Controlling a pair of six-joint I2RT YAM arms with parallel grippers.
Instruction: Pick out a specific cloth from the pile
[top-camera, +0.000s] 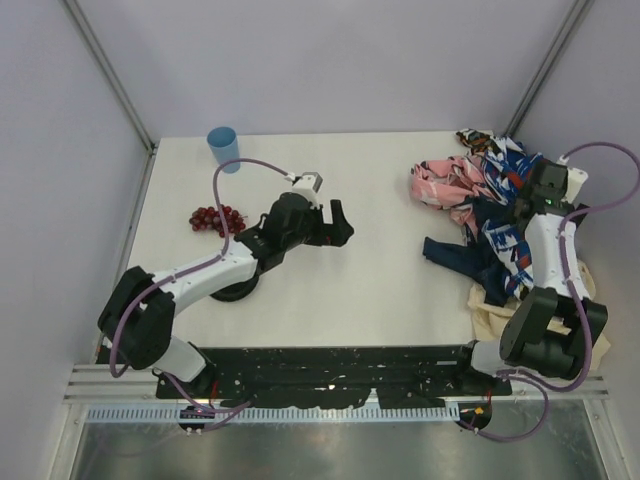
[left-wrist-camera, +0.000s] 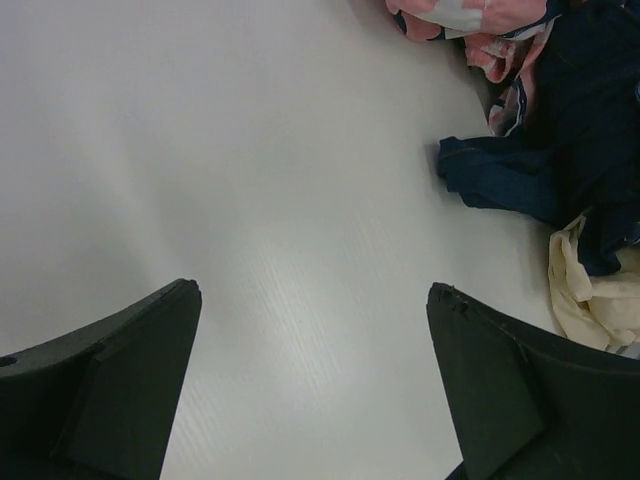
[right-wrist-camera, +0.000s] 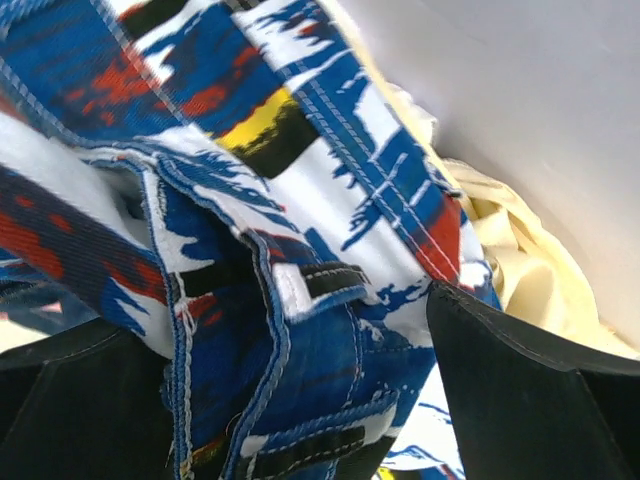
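Left arm and right arm: white links, black joints, purple cables looping along, matte black wedge fingers.

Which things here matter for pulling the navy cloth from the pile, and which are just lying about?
Job: pile; navy cloth, sticking out at its left edge; right hand, open among the blue-white-red print.
Lying about: blue cup; bunch of dark-red grapes, both well left of the pile.
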